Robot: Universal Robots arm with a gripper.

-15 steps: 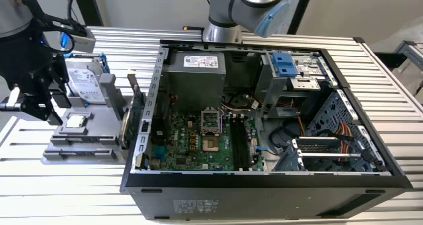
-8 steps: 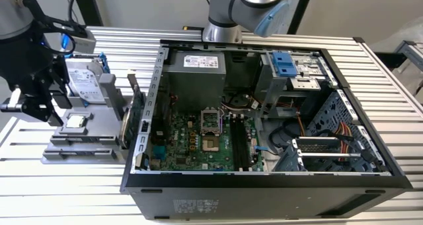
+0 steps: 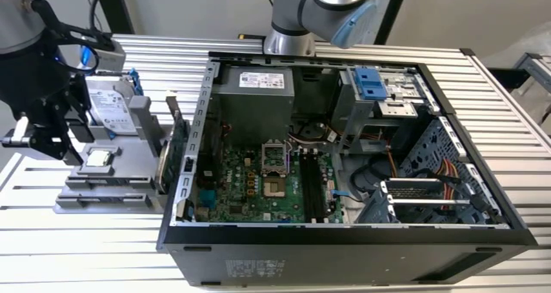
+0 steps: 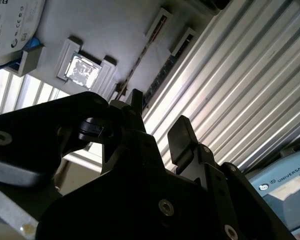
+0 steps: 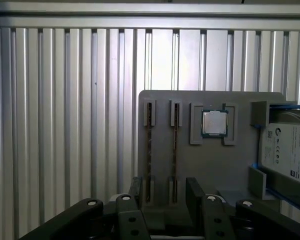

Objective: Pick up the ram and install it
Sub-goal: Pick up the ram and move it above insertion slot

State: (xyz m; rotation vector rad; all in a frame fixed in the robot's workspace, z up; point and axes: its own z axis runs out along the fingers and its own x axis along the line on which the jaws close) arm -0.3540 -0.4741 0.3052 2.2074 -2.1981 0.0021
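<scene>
Pincer (image 5: 165,192) released above grey holder (image 5: 210,170); ram (image 5: 149,150) not picked.
Jaws stand apart, gripping nothing. The ram sits edge-up in a holder slot, a second stick (image 5: 174,150) in the next slot, a processor (image 5: 214,123) just past that; holder on ribbed surface (image 5: 65,125).

the ribbed metal table (image 3: 51,257) beneath me carries a grey parts holder (image 3: 103,197) at the exterior view's left, and an open computer case (image 3: 344,259) across centre and right.

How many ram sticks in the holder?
2. In the holder, one ram stick stands on edge in the outer slot; the other in the next slot, nearer the processor.
</scene>
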